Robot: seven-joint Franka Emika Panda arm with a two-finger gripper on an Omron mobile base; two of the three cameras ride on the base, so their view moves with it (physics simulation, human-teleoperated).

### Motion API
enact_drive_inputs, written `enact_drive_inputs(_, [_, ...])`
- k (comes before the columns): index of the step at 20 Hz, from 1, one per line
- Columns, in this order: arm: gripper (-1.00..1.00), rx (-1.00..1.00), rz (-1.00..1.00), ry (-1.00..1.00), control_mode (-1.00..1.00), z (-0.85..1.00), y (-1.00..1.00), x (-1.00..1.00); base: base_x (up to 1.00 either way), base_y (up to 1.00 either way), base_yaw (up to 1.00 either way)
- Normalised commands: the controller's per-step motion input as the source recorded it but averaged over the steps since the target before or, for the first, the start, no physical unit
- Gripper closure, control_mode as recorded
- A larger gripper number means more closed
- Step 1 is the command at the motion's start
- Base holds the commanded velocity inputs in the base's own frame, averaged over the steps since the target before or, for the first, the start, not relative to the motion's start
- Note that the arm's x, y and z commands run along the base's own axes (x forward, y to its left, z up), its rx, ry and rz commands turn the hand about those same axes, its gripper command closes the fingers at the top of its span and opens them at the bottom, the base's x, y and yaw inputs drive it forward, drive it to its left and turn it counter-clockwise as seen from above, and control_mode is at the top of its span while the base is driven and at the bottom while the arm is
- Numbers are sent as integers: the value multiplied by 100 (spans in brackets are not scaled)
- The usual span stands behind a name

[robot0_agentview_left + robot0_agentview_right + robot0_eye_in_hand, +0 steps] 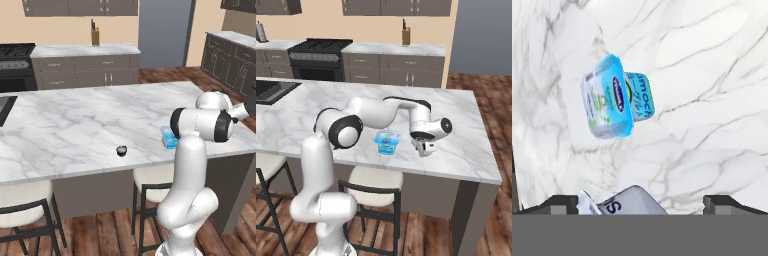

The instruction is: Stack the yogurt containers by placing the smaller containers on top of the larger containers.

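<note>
The larger container, a light-blue tub (387, 142) with a pale lid rim, stands near the front edge of the marble island; the arm partly covers the tub (168, 138) in the left base view. The smaller container, a tiny dark cup (121, 150), sits on the counter well to the tub's left. My gripper (424, 149) hangs just right of the tub, low over the counter, pointing down. In the hand view the tub (614, 97) lies ahead, left of centre, and the gripper (643, 204) is open with a white object with dark lettering between its fingertips (564, 203).
The marble island (75, 125) ends close in front of the containers at its front edge, with stools (22, 210) below. A sink (271, 89) is set in at the far left. A stove (318, 47) and knife block (95, 36) stand on the back counter.
</note>
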Motion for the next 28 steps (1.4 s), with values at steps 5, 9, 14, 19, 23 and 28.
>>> enact_drive_inputs(5, [-100,0,0,2,-100,-17,-1,44,0,0,0])
enact_drive_inputs(9, [-100,0,0,0,-100,-17,-1,44,0,0,0])
enact_drive_inputs(14, [-100,0,0,0,-100,-21,0,40,0,0,0])
enact_drive_inputs(19, [-100,0,0,0,-100,-25,0,41,0,0,0])
enact_drive_inputs(23, [-100,0,0,0,-100,-28,0,40,0,0,0])
enact_drive_inputs(28, [-100,0,0,0,-100,-25,0,36,0,0,0])
